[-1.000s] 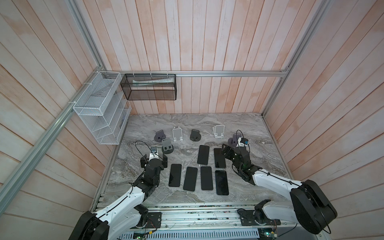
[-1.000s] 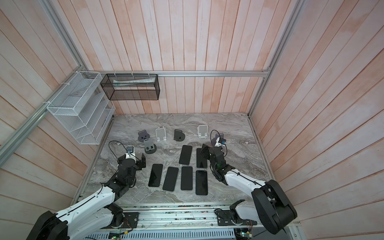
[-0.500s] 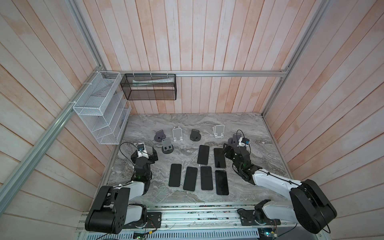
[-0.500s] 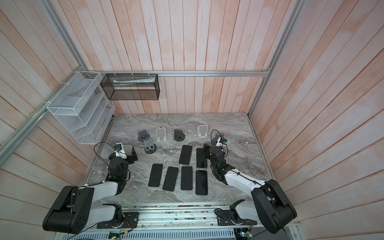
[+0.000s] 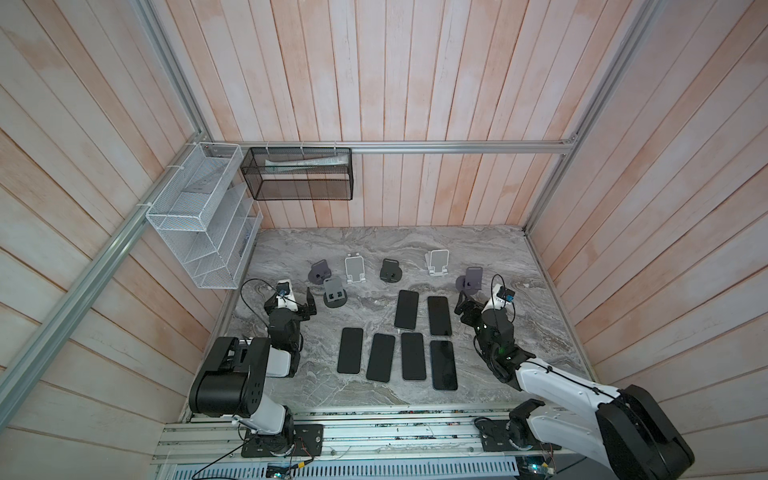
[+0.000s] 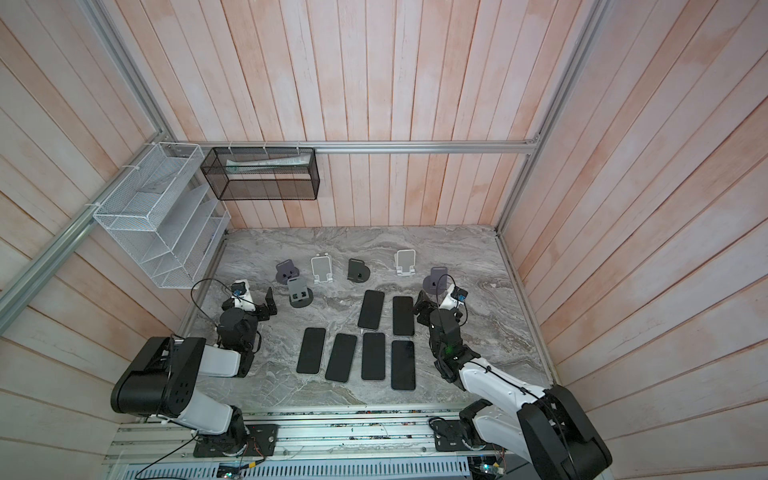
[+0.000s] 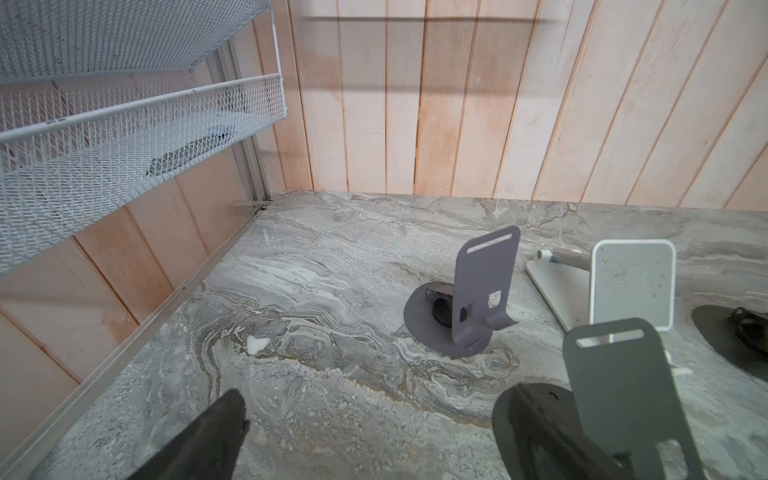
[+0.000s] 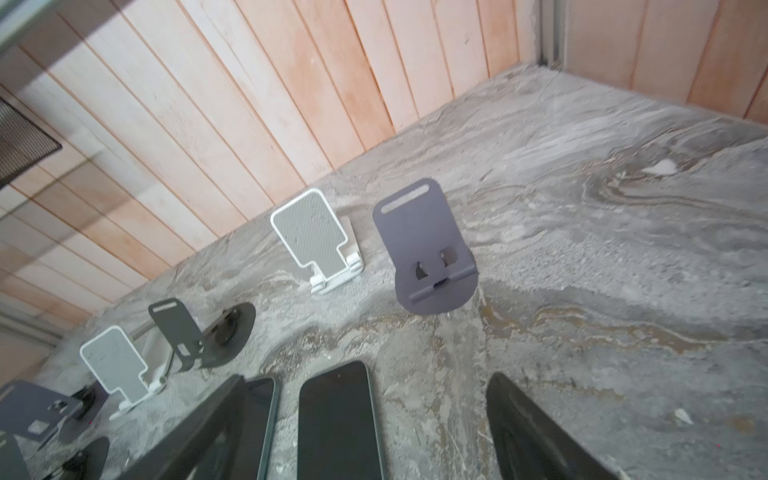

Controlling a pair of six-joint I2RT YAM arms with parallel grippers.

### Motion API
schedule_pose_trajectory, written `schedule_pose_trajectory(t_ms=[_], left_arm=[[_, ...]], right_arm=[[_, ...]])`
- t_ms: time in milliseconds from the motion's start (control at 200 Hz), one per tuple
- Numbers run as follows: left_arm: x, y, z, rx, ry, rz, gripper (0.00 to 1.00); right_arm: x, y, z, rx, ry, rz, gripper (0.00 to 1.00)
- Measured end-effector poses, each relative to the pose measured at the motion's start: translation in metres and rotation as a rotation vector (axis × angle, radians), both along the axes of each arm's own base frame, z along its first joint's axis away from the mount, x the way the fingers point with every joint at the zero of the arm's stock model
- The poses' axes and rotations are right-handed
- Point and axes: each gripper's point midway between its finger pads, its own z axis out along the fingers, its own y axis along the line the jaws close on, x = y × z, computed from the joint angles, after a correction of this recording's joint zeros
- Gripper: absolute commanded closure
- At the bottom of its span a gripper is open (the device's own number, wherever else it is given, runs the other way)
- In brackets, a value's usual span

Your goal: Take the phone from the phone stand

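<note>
we see six dark phones (image 5: pixel 413 356) lying flat on the marble table (image 5: pixel 374 245) in both top views: two side by side farther back, four in a row nearer the arms. all of them are off the stands and touch none of them. the six stands (image 5: pixel 354 269) sit in a loose line behind the phones, toward the back wall: two white, two purple, one black, one grey. our left gripper (image 5: pixel 306 305) hangs low near the left edge of the table, just beside the grey stand (image 5: pixel 333 293). its jaws are spread wide, with only marble between them in the left wrist view. our right gripper (image 5: pixel 463 307) is low too, between the right purple stand (image 5: pixel 471 279) and the back pair of phones, jaws wide apart and holding nothing. in the right wrist view one phone (image 8: pixel 338 419) shows in the gap between the fingers (image 8: pixel 532 432), flat on the table. a white wire shelf (image 5: pixel 199 232) hangs on the left wall.
</note>
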Motion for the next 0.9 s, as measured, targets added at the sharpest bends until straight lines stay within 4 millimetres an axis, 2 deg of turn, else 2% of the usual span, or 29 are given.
schedule_pose_trajectory(t_ms=[65, 90, 230, 310, 450, 605, 695, 770, 900], left_arm=[[0.000, -0.001, 0.000, -0.002, 0.000, -0.005, 0.00], [0.000, -0.001, 0.000, -0.002, 0.001, -0.006, 0.00], [0.001, 0.000, -0.001, -0.011, 0.006, -0.015, 0.00], [0.001, 0.001, -0.002, -0.016, 0.009, -0.018, 0.00], [0.002, 0.000, -0.002, -0.022, 0.011, -0.025, 0.00], [0.002, 0.000, -0.003, -0.023, 0.014, -0.028, 0.00], [0.002, 0.000, -0.003, -0.022, 0.014, -0.028, 0.00], [0.002, 0.000, -0.003, -0.022, 0.014, -0.028, 0.00], [0.002, 0.000, -0.003, -0.024, 0.014, -0.029, 0.00]], right_arm=[[-0.005, -0.013, -0.001, 0.004, -0.034, -0.057, 0.08], [-0.007, -0.018, -0.003, 0.002, -0.039, -0.078, 0.02], [-0.022, -0.042, -0.014, -0.039, -0.060, -0.166, 0.02], [-0.026, -0.056, -0.001, -0.042, -0.102, -0.225, 0.02], [-0.028, -0.091, 0.029, -0.056, -0.196, -0.325, 0.02], [-0.028, -0.084, 0.056, -0.225, -0.252, -0.225, 0.02], [-0.030, -0.090, 0.063, -0.365, -0.264, -0.230, 0.02], [-0.032, -0.107, 0.050, -0.481, -0.229, -0.260, 0.02], [-0.034, -0.146, 0.003, -0.567, -0.075, -0.302, 0.02]])
